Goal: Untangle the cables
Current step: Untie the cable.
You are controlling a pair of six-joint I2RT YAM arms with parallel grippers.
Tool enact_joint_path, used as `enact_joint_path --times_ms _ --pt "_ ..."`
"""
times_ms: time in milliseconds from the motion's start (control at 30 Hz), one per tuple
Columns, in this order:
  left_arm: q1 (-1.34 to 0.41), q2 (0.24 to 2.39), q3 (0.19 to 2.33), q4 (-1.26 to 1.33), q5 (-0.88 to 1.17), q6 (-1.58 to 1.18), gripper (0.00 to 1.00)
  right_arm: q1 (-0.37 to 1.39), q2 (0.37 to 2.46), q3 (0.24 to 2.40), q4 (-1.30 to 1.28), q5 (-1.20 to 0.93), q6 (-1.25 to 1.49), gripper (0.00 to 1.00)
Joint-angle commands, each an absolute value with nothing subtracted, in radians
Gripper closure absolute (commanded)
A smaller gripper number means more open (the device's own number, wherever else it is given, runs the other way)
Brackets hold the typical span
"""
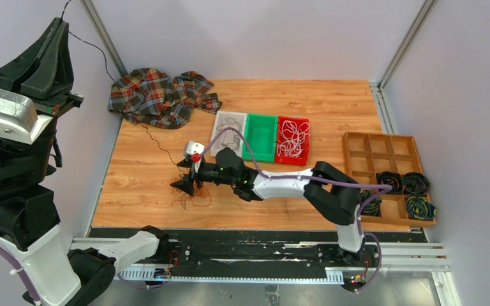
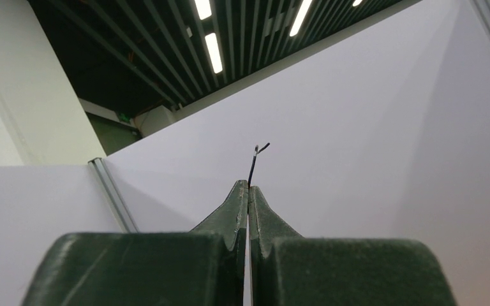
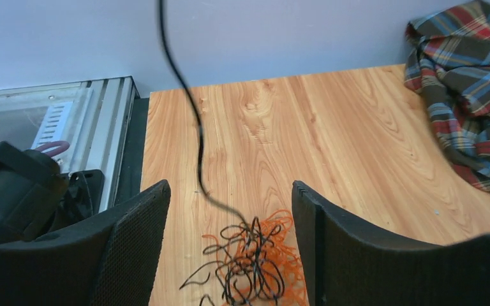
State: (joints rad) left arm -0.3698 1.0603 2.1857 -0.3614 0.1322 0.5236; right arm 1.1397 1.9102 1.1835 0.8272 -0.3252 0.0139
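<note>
On the wooden table lie a plaid cloth, far left, and tangled black and orange cables. Three bins sit side by side mid-table. A compartment tray sits at the right.

Left arm: reared up high at the left side, wrist tipped skyward | Left tool: fingers pressed flat together, pinching a thin black cable at the very tips | Right arm: stretched low and leftward from its base, elbow bent | Right tool: pointing leftward, roughly level, fingers spread wide apart
</note>
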Motion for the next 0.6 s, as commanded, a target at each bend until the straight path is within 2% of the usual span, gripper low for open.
enact_joint_path --times_ms 0,33,200,233,333,567 --pt "-0.369 1.063 2.186 -0.344 0.136 0.535 1.00 1.151 2.012 1.317 0.795 -0.356 0.074 0.33" --pt "-0.369 1.063 2.188 -0.346 0.134 0.539 1.00 1.151 2.036 1.334 0.792 -0.337 0.086 0.37" --pt "-0.369 1.018 2.123 -0.385 0.097 0.553 1.00 1.097 2.045 1.264 0.920 -0.197 0.209 0.95" --pt "-0.370 0.988 2.074 -0.389 0.088 0.558 1.00 1.078 2.023 1.224 0.956 -0.186 0.242 0.99" --pt "-0.369 0.885 1.884 -0.441 0.045 0.569 0.99 1.028 1.908 1.102 1.023 -0.175 0.273 1.00" --pt "-0.369 0.607 1.314 -0.589 -0.092 0.599 0.98 0.978 1.649 0.959 0.883 -0.181 0.210 0.99"
